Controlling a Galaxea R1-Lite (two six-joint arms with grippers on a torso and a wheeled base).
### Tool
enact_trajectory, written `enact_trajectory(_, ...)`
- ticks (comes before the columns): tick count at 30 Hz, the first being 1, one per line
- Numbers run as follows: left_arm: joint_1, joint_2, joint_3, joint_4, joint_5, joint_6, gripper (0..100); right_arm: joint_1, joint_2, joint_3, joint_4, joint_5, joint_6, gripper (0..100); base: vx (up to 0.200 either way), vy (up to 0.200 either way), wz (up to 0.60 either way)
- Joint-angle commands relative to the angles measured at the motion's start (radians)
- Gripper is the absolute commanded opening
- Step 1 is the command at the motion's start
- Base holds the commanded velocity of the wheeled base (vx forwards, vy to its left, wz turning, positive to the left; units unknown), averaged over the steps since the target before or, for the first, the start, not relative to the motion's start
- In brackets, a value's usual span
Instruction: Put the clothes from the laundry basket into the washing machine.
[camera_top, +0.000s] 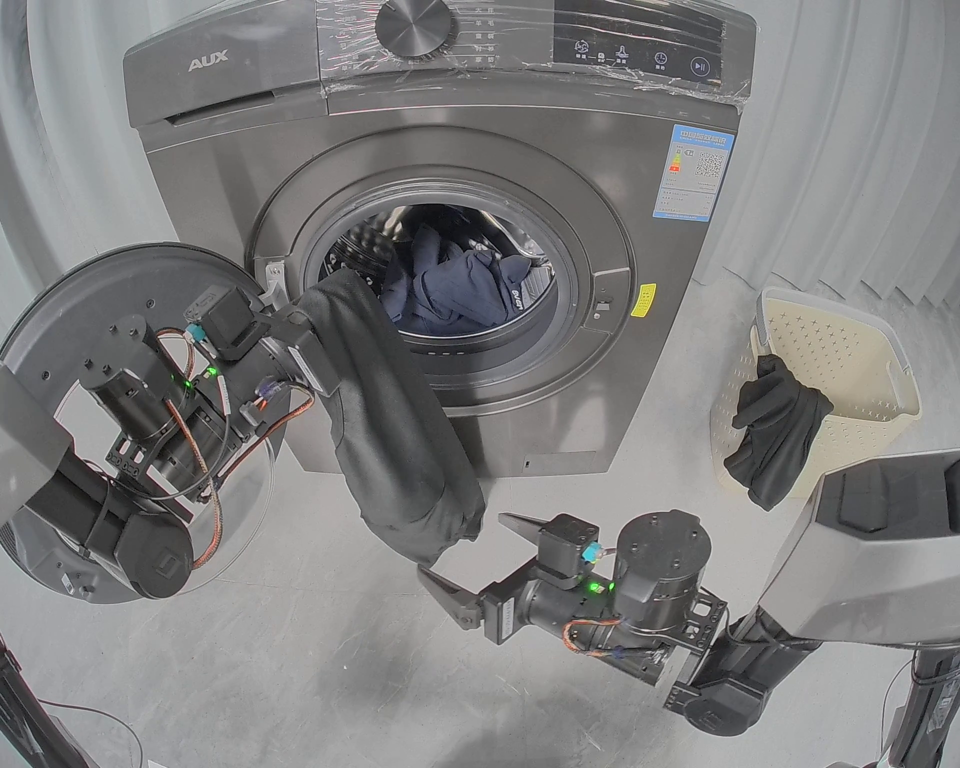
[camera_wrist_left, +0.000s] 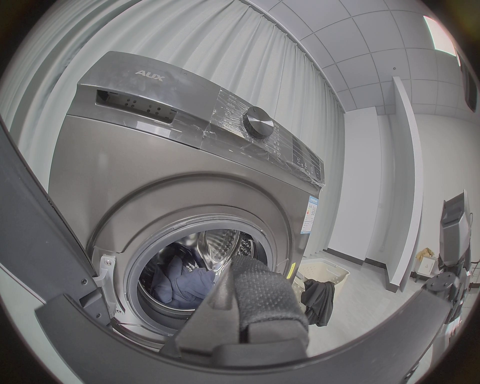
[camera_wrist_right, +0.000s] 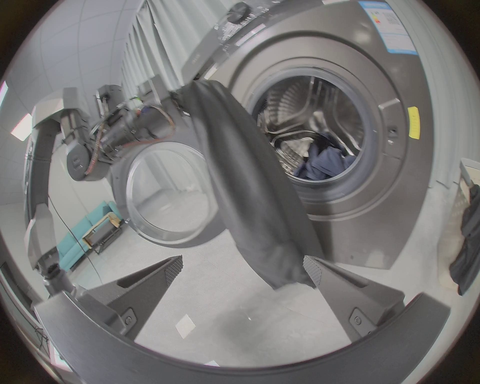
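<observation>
The washing machine (camera_top: 610, 420) stands with its round door (camera_top: 90, 290) swung fully open on the robot's left side, and the left arm is in front of this door. The laundry basket (camera_top: 850, 350) stands on the floor to the right of the machine, close to the right arm.

The left gripper (camera_top: 315, 345) is clenched on the top of a long dark garment (camera_top: 400, 440), at the left edge of the drum opening (camera_top: 450, 330). The cloth hangs down across the front of the machine, far below the opening. Some navy clothes (camera_top: 455, 285) already lie inside the drum. A black garment (camera_top: 775, 425) is draped over the basket's rim, partly outside.

The right gripper (camera_top: 466, 547) has its jaws spread wide, just at the lower end of the hanging garment and holding nothing.

I think the main risk is the long tail. If only the top is pushed in, the lower part may stay over the door seal, or pull the whole piece out and onto the floor. The right gripper may also close beside the loose hem and miss it. The left arm is close to the door and could knock it.
</observation>
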Motion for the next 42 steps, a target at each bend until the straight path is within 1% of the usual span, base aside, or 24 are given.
enact_trajectory(1, 0.000, 0.018, -0.002, -0.001, 0.002, 0.001, 0, 0.058, 0.043, -0.080, -0.013, 0.020, -0.002, 100, 0.000, 0.000, 0.00)
enact_trajectory(2, 0.000, 0.019, -0.002, -0.001, 0.002, 0.001, 0, 0.059, 0.044, -0.083, -0.016, 0.020, -0.002, 100, 0.000, 0.000, 0.00)
enact_trajectory(3, -0.002, 0.024, -0.007, -0.002, 0.014, 0.002, 0, 0.067, 0.075, -0.126, -0.030, 0.023, -0.002, 100, 0.000, 0.000, 0.00)
enact_trajectory(6, -0.006, 0.026, -0.012, -0.002, 0.023, 0.002, 0, 0.061, 0.115, -0.209, -0.019, 0.026, -0.013, 100, 0.000, 0.000, 0.00)
enact_trajectory(7, -0.013, 0.026, -0.015, -0.002, 0.028, 0.002, 0, 0.053, 0.146, -0.267, -0.013, 0.029, -0.027, 100, 0.000, 0.000, 0.00)
enact_trajectory(9, -0.014, 0.026, -0.016, -0.002, 0.028, 0.002, 0, 0.052, 0.166, -0.304, -0.004, 0.029, -0.032, 100, 0.000, 0.000, 0.00)
enact_trajectory(10, -0.016, 0.026, -0.016, -0.002, 0.028, 0.002, 0, 0.047, 0.199, -0.357, 0.017, 0.028, -0.036, 100, 0.000, 0.000, 0.00)
enact_trajectory(14, -0.016, 0.024, -0.018, -0.001, 0.028, 0.002, 0, 0.044, 0.258, -0.468, 0.048, 0.026, -0.039, 100, 0.000, 0.000, 0.00)
enact_trajectory(20, -0.016, 0.026, -0.018, -0.001, 0.028, 0.002, 0, 0.052, 0.296, -0.549, 0.093, 0.009, -0.039, 100, 0.000, 0.000, 0.00)
enact_trajectory(21, -0.017, 0.026, -0.018, -0.001, 0.028, 0.002, 0, 0.049, 0.305, -0.561, 0.096, 0.000, -0.039, 100, 0.000, 0.000, 0.00)
enact_trajectory(22, -0.020, 0.026, -0.018, -0.001, 0.028, 0.002, 0, 0.043, 0.322, -0.589, 0.100, -0.021, -0.041, 100, 0.000, 0.000, 0.00)
enact_trajectory(24, -0.022, 0.026, -0.018, -0.001, 0.028, 0.002, 0, 0.038, 0.334, -0.624, 0.103, -0.038, -0.041, 100, 0.000, 0.000, 0.00)
enact_trajectory(25, -0.022, 0.026, -0.018, -0.001, 0.028, 0.002, 0, 0.038, 0.334, -0.624, 0.103, -0.038, -0.041, 100, 0.000, 0.000, 0.00)
enact_trajectory(29, -0.023, 0.026, -0.016, -0.001, 0.028, 0.002, 0, 0.013, 0.377, -0.693, 0.116, -0.044, -0.039, 100, 0.000, 0.000, 0.00)
enact_trajectory(31, -0.023, 0.026, -0.016, -0.001, 0.028, 0.002, 0, 0.010, 0.380, -0.701, 0.117, -0.049, -0.039, 100, 0.000, 0.000, 0.00)
enact_trajectory(32, -0.028, 0.026, -0.015, -0.001, 0.028, 0.002, 0, 0.003, 0.393, -0.723, 0.120, -0.061, -0.039, 100, 0.000, 0.000, 0.00)
enact_trajectory(34, -0.031, 0.026, -0.015, -0.002, 0.028, 0.002, 0, -0.005, 0.400, -0.742, 0.122, -0.069, -0.038, 100, 0.000, 0.000, 0.00)
enact_trajectory(35, -0.029, 0.026, -0.015, -0.002, 0.028, 0.002, 0, -0.010, 0.400, -0.746, 0.122, -0.069, -0.036, 0, 0.000, 0.000, 0.00)
enact_trajectory(41, -0.022, 0.029, -0.015, -0.001, 0.028, 0.002, 0, -0.010, 0.377, -0.721, 0.114, -0.069, -0.029, 0, 0.000, 0.000, 0.00)
enact_trajectory(42, -0.017, 0.036, -0.015, -0.002, 0.028, 0.002, 0, -0.008, 0.333, -0.683, 0.111, -0.074, -0.025, 0, 0.000, 0.000, 0.00)
